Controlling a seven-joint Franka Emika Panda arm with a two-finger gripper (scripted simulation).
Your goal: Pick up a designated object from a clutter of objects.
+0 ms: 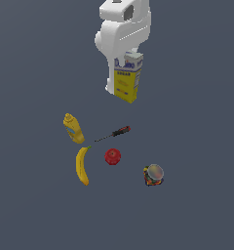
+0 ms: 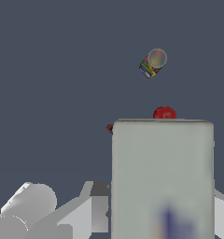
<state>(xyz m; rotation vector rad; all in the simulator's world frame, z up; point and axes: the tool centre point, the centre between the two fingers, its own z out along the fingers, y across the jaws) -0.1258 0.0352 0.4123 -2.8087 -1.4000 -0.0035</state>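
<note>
Above the clutter, carton (image 1: 127,78) upright, long axis vertical, clamped in the tool (image 1: 130,57).

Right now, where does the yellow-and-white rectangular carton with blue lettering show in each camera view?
Exterior view: the yellow-and-white rectangular carton sits upper centre, under the white arm, apart from the other items.
Wrist view: its pale top face fills the foreground, between the gripper's grey fingers.
Shared landmark: the red apple, which in the wrist view peeks just past the carton's far edge.
</note>
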